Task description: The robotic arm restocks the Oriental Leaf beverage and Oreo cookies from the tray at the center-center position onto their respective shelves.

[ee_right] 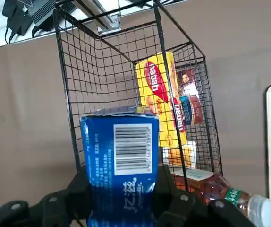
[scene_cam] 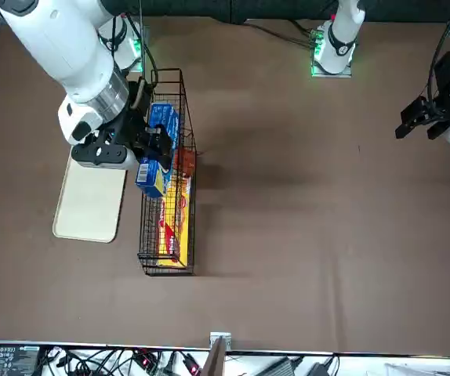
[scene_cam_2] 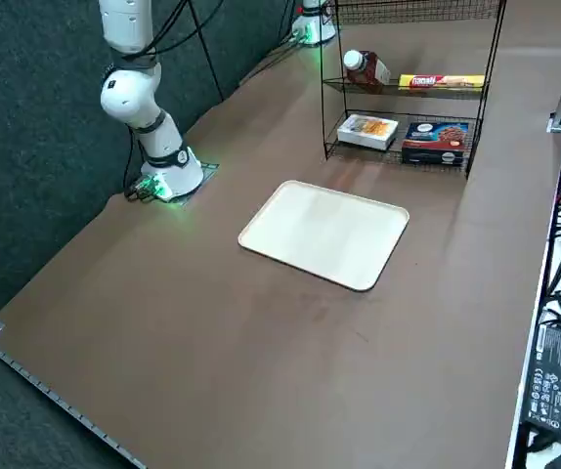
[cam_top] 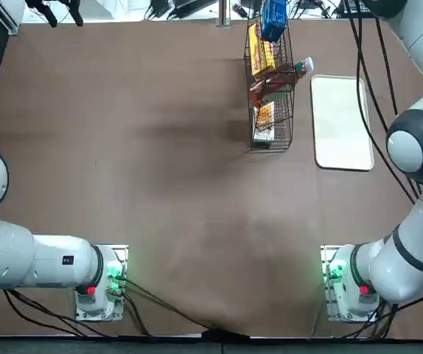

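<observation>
Oreo cookies packet (ee_right: 121, 165), blue with a printed barcode, is clamped between the two fingers of the right claw (ee_right: 121, 194), held up at the wire rack (ee_right: 161, 94); the Oriental Leaf beverage (scene_cam_2: 366, 68) lies on its side on an upper shelf (scene_cam_2: 412, 90), its white cap poking out past the wires, near a yellow packet (scene_cam_2: 442, 82); the white tray (scene_cam_2: 324, 234) sits flat on the brown counter (scene_cam_2: 261, 362), just beside the rack
</observation>
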